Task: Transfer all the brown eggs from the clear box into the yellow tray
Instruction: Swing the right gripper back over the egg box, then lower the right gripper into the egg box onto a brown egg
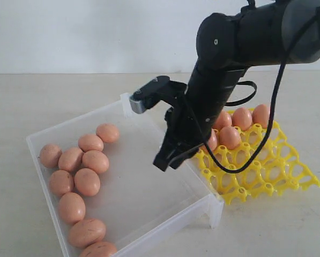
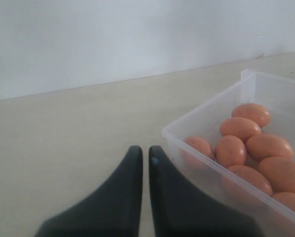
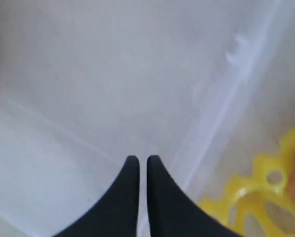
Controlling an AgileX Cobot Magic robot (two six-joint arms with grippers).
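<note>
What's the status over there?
Left tool shut, empty, outside the box. Right tool shut, empty, above box floor. Ten eggs in box, some in tray. Arm hides part of tray.

Background notes. Your table (image 1: 52,101) is a plain, matte, pale beige surface. It fills the lower two thirds of the exterior view and runs straight back to the wall (image 1: 95,32). The wall is flat, white to pale grey, and unmarked. In the exterior view the table meets the wall along one level, slightly soft line; in the left wrist view you see that join slanting across the frame, with the wall reading faintly bluish. Light is soft, diffuse and even. Shadows on the table are faint, with blurred edges.
</note>
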